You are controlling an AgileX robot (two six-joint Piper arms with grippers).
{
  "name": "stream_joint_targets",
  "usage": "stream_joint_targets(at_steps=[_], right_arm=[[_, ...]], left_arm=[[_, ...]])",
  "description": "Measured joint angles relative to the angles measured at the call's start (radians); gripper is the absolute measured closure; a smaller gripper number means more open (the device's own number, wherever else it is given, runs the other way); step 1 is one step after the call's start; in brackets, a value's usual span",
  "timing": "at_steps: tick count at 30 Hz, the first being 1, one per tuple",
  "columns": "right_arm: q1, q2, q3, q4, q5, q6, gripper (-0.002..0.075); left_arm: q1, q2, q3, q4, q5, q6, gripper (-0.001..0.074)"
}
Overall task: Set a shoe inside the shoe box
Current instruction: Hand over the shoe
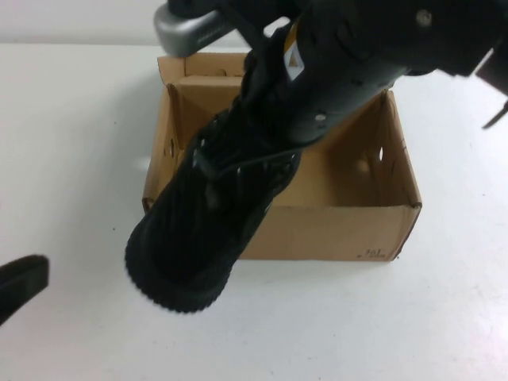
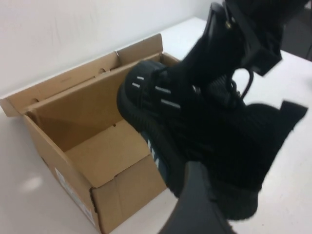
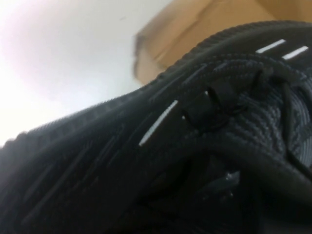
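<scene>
The right gripper (image 1: 262,127) pinches the black knit sneaker (image 1: 202,226) above the brown corrugated cardboard box (image 1: 333,230), while the left gripper (image 1: 20,286), jaw state unclear, sits near-left.

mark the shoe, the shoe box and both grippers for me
shoe (image 1: 186,246): high view, on the toe, held up over the box's near wall.
shoe box (image 1: 333,230): high view, near outer wall.
right gripper (image 2: 222,63): left wrist view, clamped at the shoe's laces.
left gripper (image 1: 20,282): high view, fingertip at left edge.

Black knit shoe (image 1: 206,230) hangs tilted above the open cardboard shoe box (image 1: 333,230).
</scene>
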Motion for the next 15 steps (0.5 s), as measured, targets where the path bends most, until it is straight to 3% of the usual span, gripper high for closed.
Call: stream_joint_targets(at_steps=[9, 15], right_arm=[[-0.122, 0.017, -0.023, -0.001, 0.0, -0.123, 0.0727], [-0.13, 0.023, -0.023, 0.008, 0.0, -0.137, 0.0727]], left_arm=[[0.0, 0.126, 0.0, -0.102, 0.002, 0.147, 0.0283], [0.0, 0.169, 0.0, -0.137, 0.007, 0.28, 0.0283]])
